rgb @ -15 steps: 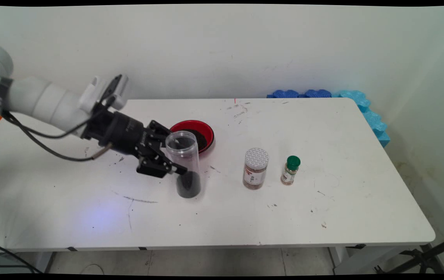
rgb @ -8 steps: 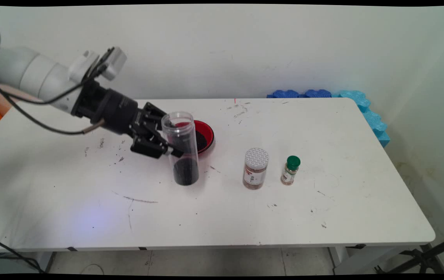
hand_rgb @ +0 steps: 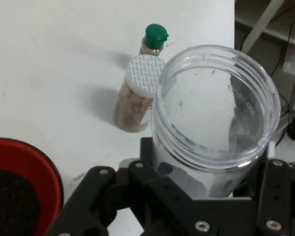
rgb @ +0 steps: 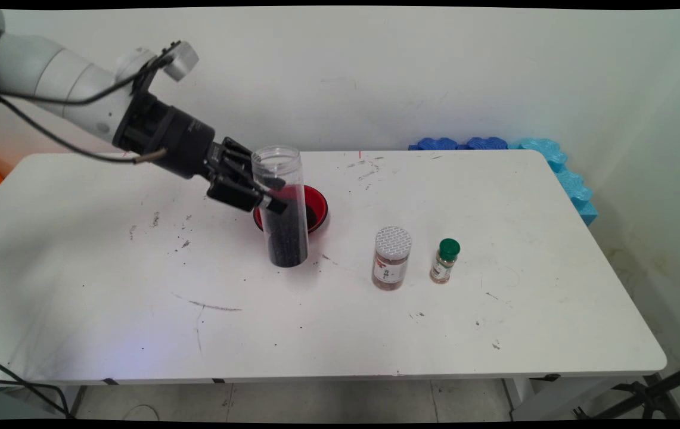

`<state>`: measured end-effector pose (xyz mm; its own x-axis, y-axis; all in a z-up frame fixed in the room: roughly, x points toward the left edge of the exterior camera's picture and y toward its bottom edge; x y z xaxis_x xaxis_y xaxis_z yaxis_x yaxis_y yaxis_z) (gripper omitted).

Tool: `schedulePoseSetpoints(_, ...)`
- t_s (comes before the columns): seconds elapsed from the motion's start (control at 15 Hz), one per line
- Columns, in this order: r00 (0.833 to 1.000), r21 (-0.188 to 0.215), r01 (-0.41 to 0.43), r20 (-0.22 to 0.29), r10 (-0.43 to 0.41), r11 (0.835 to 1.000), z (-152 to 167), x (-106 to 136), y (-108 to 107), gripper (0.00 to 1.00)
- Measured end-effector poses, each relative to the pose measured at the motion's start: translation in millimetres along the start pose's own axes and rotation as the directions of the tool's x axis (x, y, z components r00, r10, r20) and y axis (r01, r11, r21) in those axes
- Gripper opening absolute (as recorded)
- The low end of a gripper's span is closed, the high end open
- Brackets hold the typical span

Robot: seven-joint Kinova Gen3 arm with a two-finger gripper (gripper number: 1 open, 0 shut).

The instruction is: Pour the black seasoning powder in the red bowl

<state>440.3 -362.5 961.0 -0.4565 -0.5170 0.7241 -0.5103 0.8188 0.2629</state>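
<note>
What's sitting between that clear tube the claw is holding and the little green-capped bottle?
One jar with a white lid stands between the clear tube and the green-capped bottle; the main view shows it best.

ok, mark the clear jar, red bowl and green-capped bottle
clear jar [rgb: 283, 208]: main view, mid wall, held in the hand.
red bowl [rgb: 317, 205]: main view, right rim behind the jar.
green-capped bottle [rgb: 449, 249]: main view, green cap.

Main view high and distant facing the wall, hand view close, both showing green-capped bottle [rgb: 446, 260] [hand_rgb: 153, 41].
</note>
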Motion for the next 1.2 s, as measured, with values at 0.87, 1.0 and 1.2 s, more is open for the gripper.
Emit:
schedulePoseSetpoints(0.87, 0.822, 0.023, 0.569, -0.023, -0.569, 0.822, 2.0, 17.4, -42.1, 0.0)
schedulePoseSetpoints(1.0, 0.76, 0.014, 0.649, -0.032, -0.649, 0.76, 2.9, 18.7, -47.1, 0.0)
schedulePoseSetpoints(1.2, 0.668, 0.002, 0.743, -0.033, -0.743, 0.669, 4.5, 21.1, -52.6, 0.0)
